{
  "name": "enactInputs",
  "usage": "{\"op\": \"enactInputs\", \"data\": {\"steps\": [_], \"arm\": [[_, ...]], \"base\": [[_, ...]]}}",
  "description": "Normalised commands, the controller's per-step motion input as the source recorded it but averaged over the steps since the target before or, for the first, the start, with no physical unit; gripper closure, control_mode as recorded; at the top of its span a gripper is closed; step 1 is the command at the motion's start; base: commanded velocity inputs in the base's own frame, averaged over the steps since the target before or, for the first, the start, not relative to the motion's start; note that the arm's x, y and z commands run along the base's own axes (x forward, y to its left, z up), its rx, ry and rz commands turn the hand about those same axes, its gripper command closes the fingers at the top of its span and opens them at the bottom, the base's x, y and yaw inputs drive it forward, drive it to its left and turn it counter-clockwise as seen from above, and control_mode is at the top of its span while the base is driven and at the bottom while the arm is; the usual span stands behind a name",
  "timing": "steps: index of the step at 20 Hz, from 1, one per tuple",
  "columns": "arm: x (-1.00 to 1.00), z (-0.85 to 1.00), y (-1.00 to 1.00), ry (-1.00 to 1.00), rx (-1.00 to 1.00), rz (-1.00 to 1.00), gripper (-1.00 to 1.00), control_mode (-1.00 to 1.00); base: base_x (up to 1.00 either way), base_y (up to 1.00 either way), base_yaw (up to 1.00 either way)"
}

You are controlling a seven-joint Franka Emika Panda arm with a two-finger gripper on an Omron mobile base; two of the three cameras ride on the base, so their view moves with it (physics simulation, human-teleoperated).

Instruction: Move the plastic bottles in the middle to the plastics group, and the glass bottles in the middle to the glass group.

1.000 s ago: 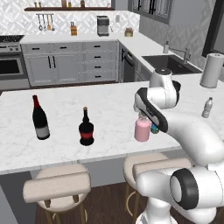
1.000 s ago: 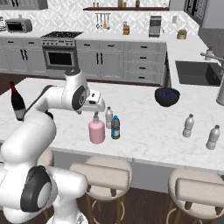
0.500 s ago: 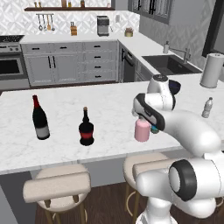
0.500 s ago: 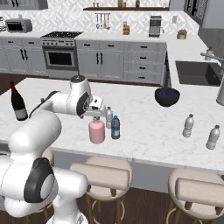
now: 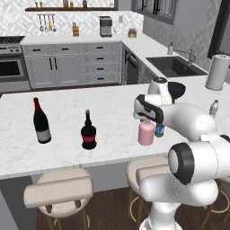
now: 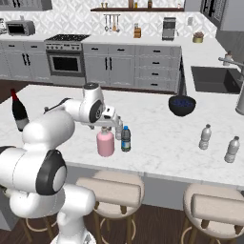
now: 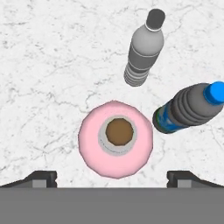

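Your jaws stand released above the pink glass bottle (image 7: 116, 145); descending off-centre risks toppling the nearby blue-capped plastic bottle (image 7: 191, 107).

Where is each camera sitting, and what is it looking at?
Left base view: behind the arm on its left, looking forward and down over the counter; the white arm rises at lower right, above the pink bottle.
Right base view: behind on the right; the arm rises at lower left, with the same pink bottle.
Hand view: on the hand, looking straight down at the pink bottle; the gripper shows its two spread tips at the bottom.
All three share the pink bottle and the blue-capped bottle beside it.
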Motion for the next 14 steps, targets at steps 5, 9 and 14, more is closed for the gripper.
{"op": "enactInputs", "data": {"steps": [5, 9, 14], "arm": [[0.04, -0.12, 0.00, 0.02, 0.00, 0.00, -1.00, -1.00], [0.31, -0.22, -0.09, 0.00, 0.00, 0.00, -1.00, -1.00], [0.24, -0.26, -0.02, 0.00, 0.00, 0.00, -1.00, -1.00]], "base": [[0.00, 0.00, 0.00], [0.00, 0.00, 0.00], [0.00, 0.00, 0.00]]}}
